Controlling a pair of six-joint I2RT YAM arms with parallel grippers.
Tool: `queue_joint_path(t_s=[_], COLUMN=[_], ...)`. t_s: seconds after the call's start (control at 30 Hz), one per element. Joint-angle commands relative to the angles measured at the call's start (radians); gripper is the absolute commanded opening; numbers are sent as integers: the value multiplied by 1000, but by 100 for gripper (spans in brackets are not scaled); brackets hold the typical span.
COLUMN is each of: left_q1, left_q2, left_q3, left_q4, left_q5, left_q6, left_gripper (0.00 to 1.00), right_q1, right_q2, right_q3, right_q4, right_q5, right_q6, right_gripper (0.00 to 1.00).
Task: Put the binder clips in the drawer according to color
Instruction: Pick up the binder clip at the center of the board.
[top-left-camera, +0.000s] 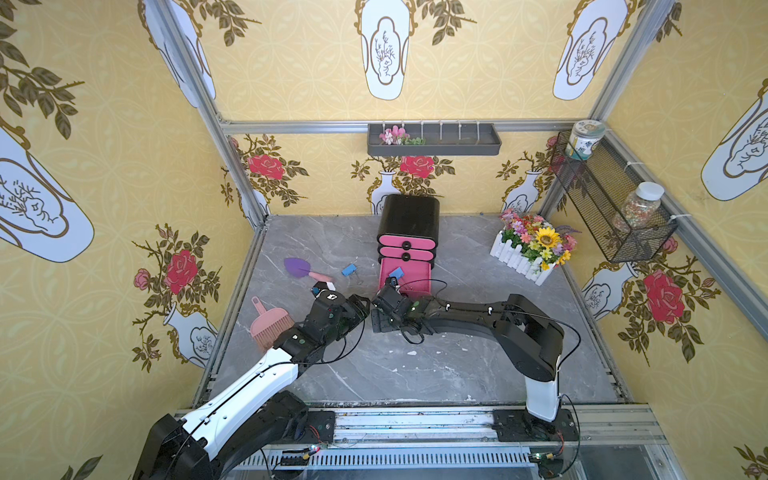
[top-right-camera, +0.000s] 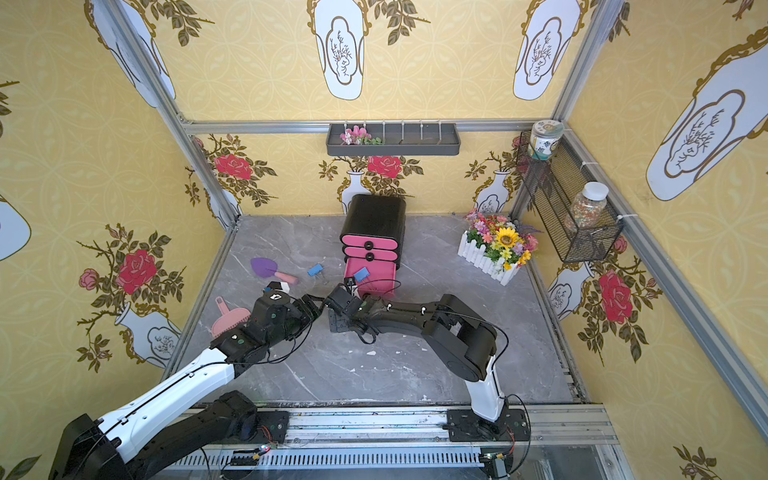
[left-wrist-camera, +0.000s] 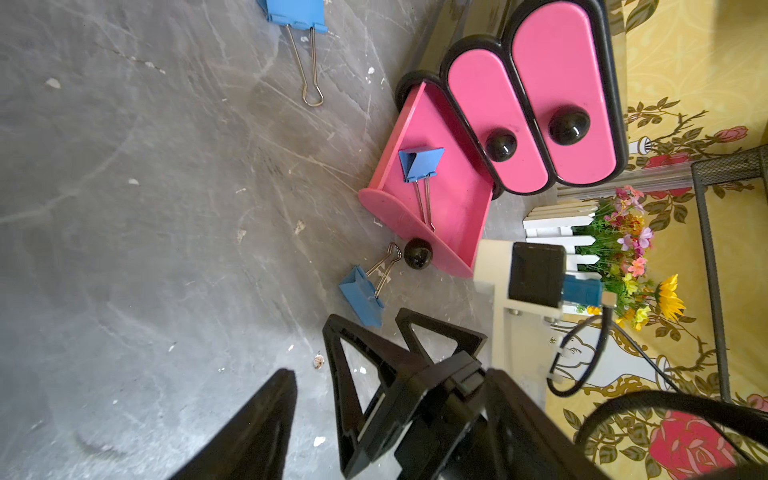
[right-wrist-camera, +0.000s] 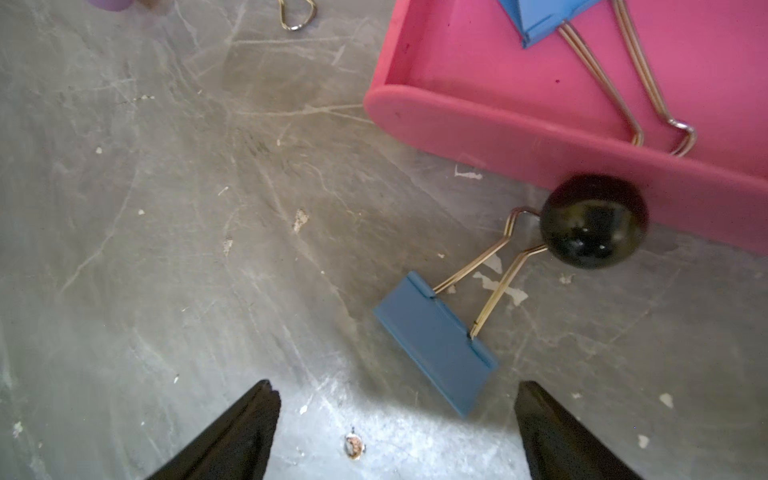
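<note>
Marble table (left-wrist-camera: 124, 216), three blue clips (left-wrist-camera: 420, 163)

Clock read from the middle of the worktop (top-left-camera: 457, 353) in both top views, with 12 at the back wall. The cabinet (top-left-camera: 409, 216) stands at 12, its bottom drawer (top-left-camera: 419, 270) pulled out toward 6 beneath the two shut ones. One binder clip (left-wrist-camera: 420, 164) lies in that drawer, handles toward its front wall. A second clip (right-wrist-camera: 436, 343) lies on the worktop just before the drawer front, handles pointing to the knob (right-wrist-camera: 594, 220). The right pincer (right-wrist-camera: 395, 386) hangs over the worktop just beside that clip. A third clip (top-left-camera: 348, 270) lies at 9 of the drawer, apart from it. The trowel (top-left-camera: 296, 264) lies farther toward 9, and the brush (top-left-camera: 269, 324) at 7 of the trowel. The flower box (top-left-camera: 530, 249) stands at 2.
</note>
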Motion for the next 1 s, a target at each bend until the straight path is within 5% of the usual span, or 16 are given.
queue_joint_path(t_s=[0.0, 0.97], left_q1=[-1, 1], left_q2=[-3, -3], left_q3=[-10, -18], left_q4=[-10, -12], left_q5=[-10, -8], left_q6=[10, 10], left_gripper=[77, 77], right_q1=[-9, -36], right_q2=[15, 136], right_q3=[13, 153], right_q4=[-12, 31], right_q5=[13, -75], right_q6=[20, -83], right_gripper=[94, 97])
